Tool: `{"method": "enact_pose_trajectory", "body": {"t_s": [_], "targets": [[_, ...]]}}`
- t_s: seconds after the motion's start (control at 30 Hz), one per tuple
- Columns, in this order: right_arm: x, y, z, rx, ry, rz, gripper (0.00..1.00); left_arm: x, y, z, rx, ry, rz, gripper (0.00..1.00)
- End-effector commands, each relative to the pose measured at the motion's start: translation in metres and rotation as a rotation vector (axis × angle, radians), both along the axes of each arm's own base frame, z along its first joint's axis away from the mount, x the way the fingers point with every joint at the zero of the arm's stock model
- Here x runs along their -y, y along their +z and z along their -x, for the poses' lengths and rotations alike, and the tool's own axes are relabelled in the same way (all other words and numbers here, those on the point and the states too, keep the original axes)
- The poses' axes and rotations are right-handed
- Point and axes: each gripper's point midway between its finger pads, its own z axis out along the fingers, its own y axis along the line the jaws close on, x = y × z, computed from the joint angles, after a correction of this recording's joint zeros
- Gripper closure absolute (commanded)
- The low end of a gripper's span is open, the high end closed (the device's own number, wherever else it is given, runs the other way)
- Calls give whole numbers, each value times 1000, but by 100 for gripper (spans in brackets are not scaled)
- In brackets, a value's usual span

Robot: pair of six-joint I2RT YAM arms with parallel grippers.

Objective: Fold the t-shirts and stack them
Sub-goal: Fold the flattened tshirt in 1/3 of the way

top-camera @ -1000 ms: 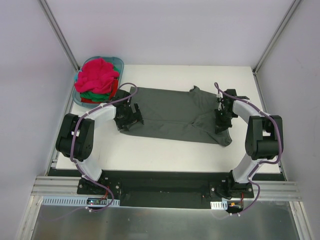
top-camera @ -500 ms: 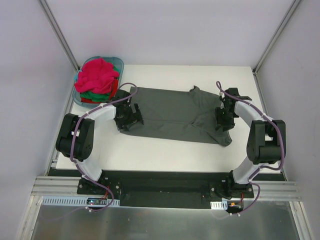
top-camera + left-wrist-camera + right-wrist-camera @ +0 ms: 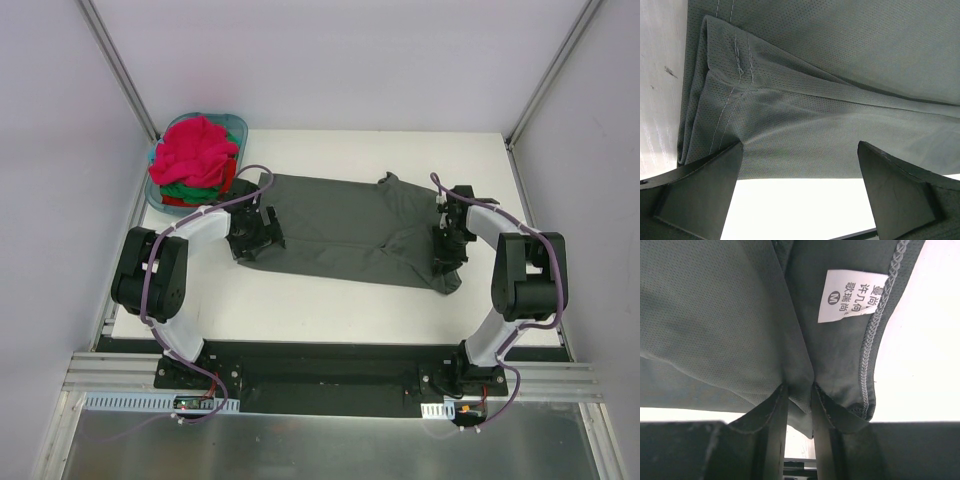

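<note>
A dark charcoal grey t-shirt (image 3: 350,230) lies spread flat across the middle of the table. My left gripper (image 3: 255,232) hovers over its left end, jaws open wide, with the stitched hem (image 3: 735,60) under them and nothing between the fingers (image 3: 705,195). My right gripper (image 3: 447,240) is at the shirt's right end, beside the white neck label (image 3: 852,295). Its jaws are closing on a raised fold of the grey cloth (image 3: 800,390). More t-shirts, bright pink-red (image 3: 195,150), green (image 3: 188,187) and red (image 3: 176,200), are heaped at the back left.
The heap of shirts sits in a teal plastic basket (image 3: 238,127) in the back left corner. White table (image 3: 330,300) shows in front of the grey shirt. Metal frame posts (image 3: 120,70) rise at both back corners, and walls close in both sides.
The right gripper opened, then closed in on a fold of the grey shirt near the label and shifted slightly toward the near edge. The left arm has stayed still.
</note>
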Motion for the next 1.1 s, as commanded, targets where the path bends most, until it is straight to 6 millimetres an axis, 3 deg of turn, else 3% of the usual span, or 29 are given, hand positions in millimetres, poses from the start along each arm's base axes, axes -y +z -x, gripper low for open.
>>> {"method": "enact_pose_trajectory", "body": {"t_s": [0.0, 0.1, 0.17, 0.63, 0.9, 1.07], "targets": [[-4, 10, -1, 22, -18, -24, 78, -15, -17, 17, -75, -1, -59, 1], [-1, 15, -3, 38, -32, -7, 87, -16, -17, 17, -75, -2, -59, 1], [1, 17, -3, 37, -38, 5, 80, -15, -17, 18, -76, -1, -57, 1], [-5, 29, 19, 21, -32, -25, 68, -15, -18, 18, -78, -4, -55, 1], [-15, 22, 15, 3, -22, -73, 68, -15, -17, 19, -78, -5, -53, 1], [-11, 20, 7, 22, -13, -41, 67, -14, -17, 18, -78, -6, -49, 1]]}}
